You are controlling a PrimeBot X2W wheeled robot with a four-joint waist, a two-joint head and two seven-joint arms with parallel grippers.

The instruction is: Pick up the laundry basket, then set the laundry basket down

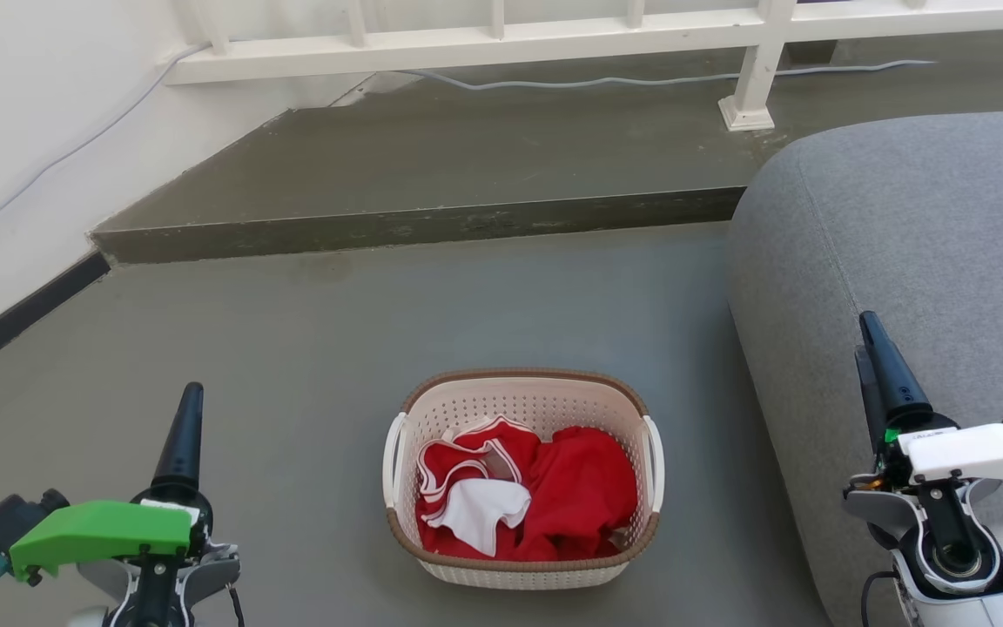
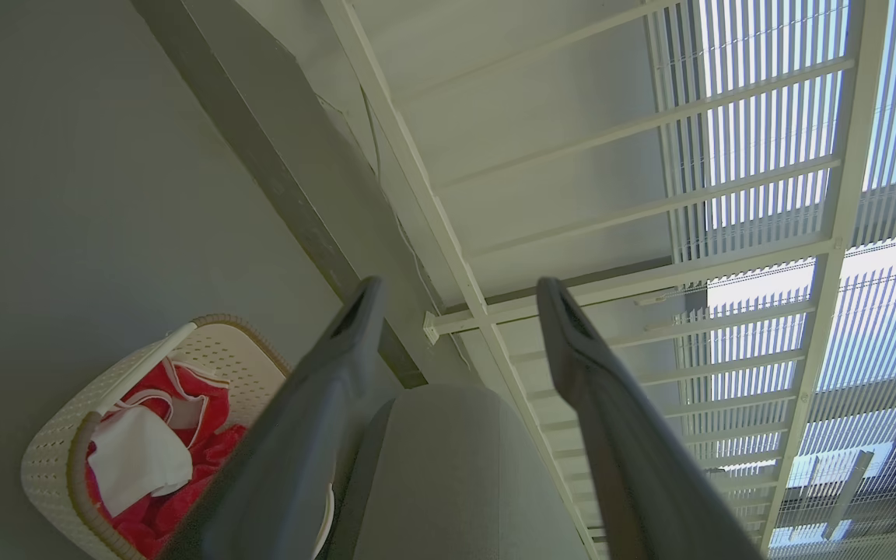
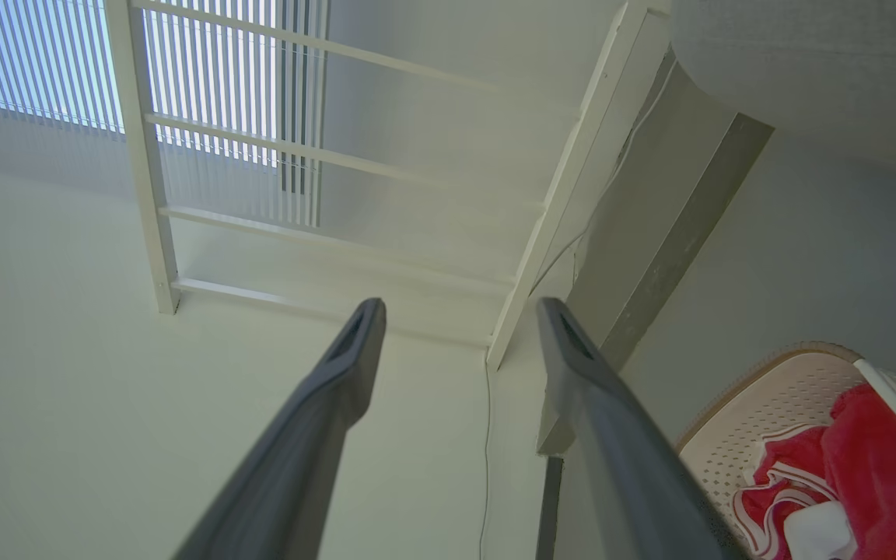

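Observation:
The laundry basket [image 1: 522,405] is cream with perforated walls, a brown rim and white side handles. It stands on the grey floor at the middle bottom of the head view, holding red and white clothes [image 1: 526,498]. My left gripper [image 1: 191,402] hangs to its left, well apart from it. My right gripper [image 1: 869,335] hangs to its right, in front of the sofa. In the left wrist view the gripper [image 2: 460,299] is open with nothing between its fingers, the basket [image 2: 51,459] at lower left. The right gripper [image 3: 460,315] is open too, the basket [image 3: 775,397] at lower right.
A grey sofa [image 1: 928,252] fills the right side, close to the basket. Beyond the basket a low concrete step [image 1: 414,228] crosses the floor, with a white railing [image 1: 501,39] and a cable [image 1: 641,81] behind. A white wall [image 1: 23,131] with a dark skirting stands at left.

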